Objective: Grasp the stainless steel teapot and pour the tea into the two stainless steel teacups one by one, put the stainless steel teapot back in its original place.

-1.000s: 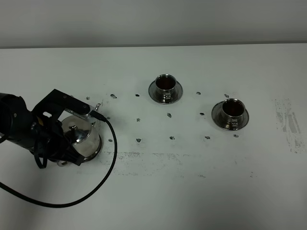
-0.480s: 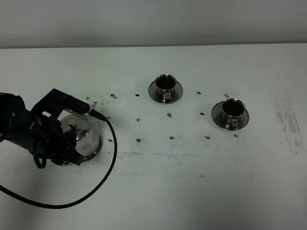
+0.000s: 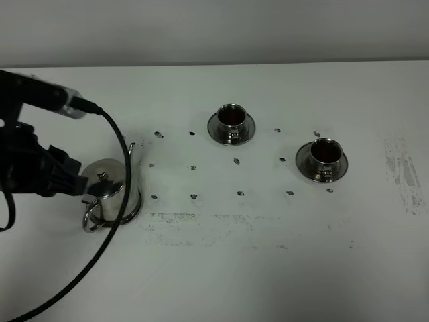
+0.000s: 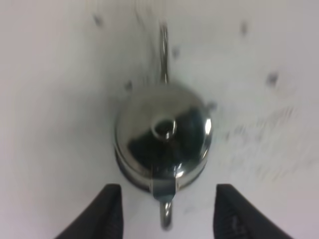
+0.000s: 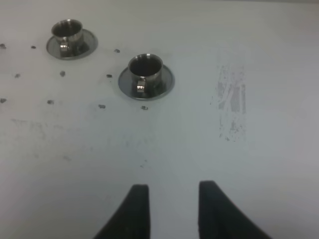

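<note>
The stainless steel teapot (image 3: pixel 109 190) stands upright on its round steel disc (image 3: pixel 133 209) at the left of the white table, with its spout (image 3: pixel 131 153) pointing away and its loop handle (image 3: pixel 90 217) toward the front. In the left wrist view the teapot (image 4: pixel 162 139) lies just ahead of my left gripper (image 4: pixel 169 214). That gripper is open, with a finger on each side of the handle and apart from it. Two steel teacups (image 3: pixel 231 124) (image 3: pixel 322 159) on saucers hold dark tea. They also show in the right wrist view (image 5: pixel 67 35) (image 5: pixel 145 72). My right gripper (image 5: pixel 174 211) is open, empty and far from them.
The black left arm (image 3: pixel 30 168) hangs over the table's left edge. Its cable (image 3: pixel 117 201) loops across the teapot and down to the front. Small dark specks dot the table between the teapot and the cups. A scuffed grey patch (image 3: pixel 401 176) lies at the far right.
My left gripper has let go of the teapot and pulled back up and to the left. The teapot stays standing on its disc. The cups have not moved.
</note>
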